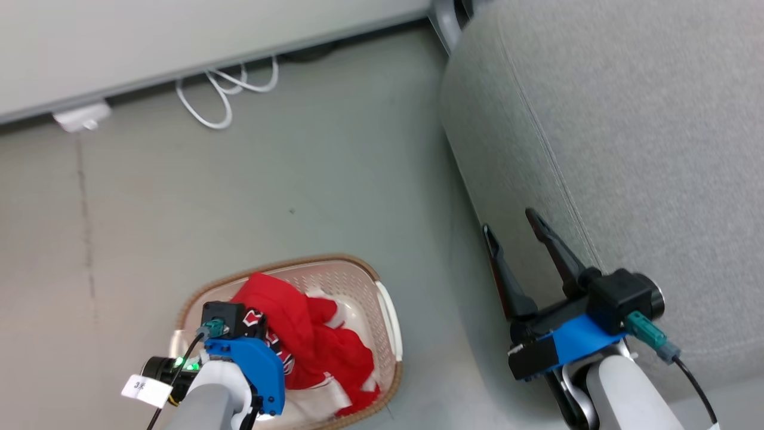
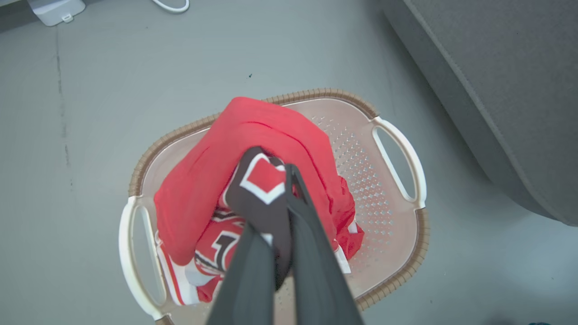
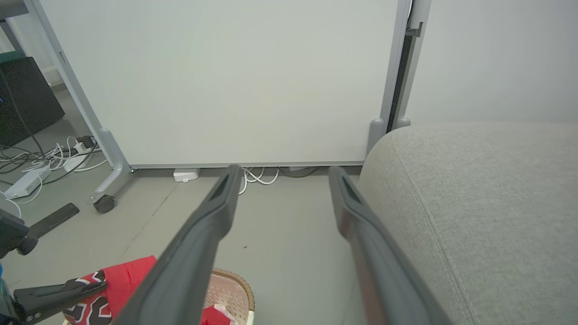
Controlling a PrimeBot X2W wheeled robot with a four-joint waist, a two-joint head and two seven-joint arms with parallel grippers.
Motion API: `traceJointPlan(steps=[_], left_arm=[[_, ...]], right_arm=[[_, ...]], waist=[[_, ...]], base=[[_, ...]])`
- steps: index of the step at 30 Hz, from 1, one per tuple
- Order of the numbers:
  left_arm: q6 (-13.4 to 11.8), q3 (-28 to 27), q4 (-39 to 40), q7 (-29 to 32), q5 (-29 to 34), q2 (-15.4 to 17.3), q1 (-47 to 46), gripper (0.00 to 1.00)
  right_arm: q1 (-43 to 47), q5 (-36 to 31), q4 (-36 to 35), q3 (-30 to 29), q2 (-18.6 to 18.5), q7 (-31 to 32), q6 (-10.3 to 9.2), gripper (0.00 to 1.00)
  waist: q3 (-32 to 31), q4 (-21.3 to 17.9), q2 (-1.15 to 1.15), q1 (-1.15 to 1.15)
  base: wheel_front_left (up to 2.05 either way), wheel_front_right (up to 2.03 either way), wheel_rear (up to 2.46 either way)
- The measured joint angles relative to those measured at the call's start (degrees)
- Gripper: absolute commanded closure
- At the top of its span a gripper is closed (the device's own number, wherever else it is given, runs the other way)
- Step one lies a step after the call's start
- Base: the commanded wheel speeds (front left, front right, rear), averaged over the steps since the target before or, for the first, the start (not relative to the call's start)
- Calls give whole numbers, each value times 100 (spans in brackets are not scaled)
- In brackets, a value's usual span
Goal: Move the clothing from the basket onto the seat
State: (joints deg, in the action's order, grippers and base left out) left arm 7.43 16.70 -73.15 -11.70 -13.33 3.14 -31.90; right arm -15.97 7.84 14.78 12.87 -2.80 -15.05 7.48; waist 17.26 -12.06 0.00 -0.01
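- Down on the floor (image 1: 298, 179) at my left, the basket (image 2: 316, 94) holds the red clothing (image 2: 266, 128).
- My left gripper (image 2: 283, 178) is pinching the clothing.
- My right gripper (image 1: 508, 222) is spread wide, just beside the grey seat (image 1: 627, 149) on the right.

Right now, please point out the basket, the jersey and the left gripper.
basket (image 2: 379, 203): left wrist view, bare perforated wall.
jersey (image 2: 222, 246): left wrist view, black-and-white number.
left gripper (image 2: 277, 180): left wrist view, between its fingertips, shut on the jersey.

Clothing (image 1: 310, 340) lies in basket (image 1: 358, 280), left of seat (image 1: 627, 149).
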Motion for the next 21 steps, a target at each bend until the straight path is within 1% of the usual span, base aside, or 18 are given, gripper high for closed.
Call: traceJointPlan(steps=[3, 7, 9, 11, 15, 19, 21], left_arm=[[0, 338, 257, 71, -205, -11, 33, 100], [0, 1076, 1043, 359, -869, -19, 303, 100], [1, 1317, 1344, 449, -1098, -34, 338, 100], [-16, 1508, 1606, 514, -1274, -29, 341, 100], [-164, 1807, 2079, 614, -1566, -26, 370, 100], [-292, 2030, 2487, 656, -1750, -30, 358, 100], [-312, 2117, 2660, 662, -1811, -29, 320, 100]], right_arm=[[169, -18, 88, -34, 0, 1, 0, 0], [362, -24, 177, -40, 1, 1, 0, 0], [441, -26, 214, -44, 0, 1, 0, 0], [495, -35, 233, -44, 1, 0, 0, 0], [580, -66, 254, -27, 1, 7, 0, 0], [625, -67, 249, -9, 0, 36, 0, 0], [657, -67, 236, -2, 0, 54, 0, 0]], waist=[[-321, 174, 0, 0], [-725, 365, 0, -1], [-902, 450, 0, -1], [-1053, 524, 0, -1], [-1286, 623, 0, 0], [-1411, 650, 0, 0], [-1448, 649, 0, 0]], base=[[0, 0, 0], [0, 0, 0], [0, 0, 0], [0, 0, 0], [0, 0, 0], [0, 0, 0], [0, 0, 0]])
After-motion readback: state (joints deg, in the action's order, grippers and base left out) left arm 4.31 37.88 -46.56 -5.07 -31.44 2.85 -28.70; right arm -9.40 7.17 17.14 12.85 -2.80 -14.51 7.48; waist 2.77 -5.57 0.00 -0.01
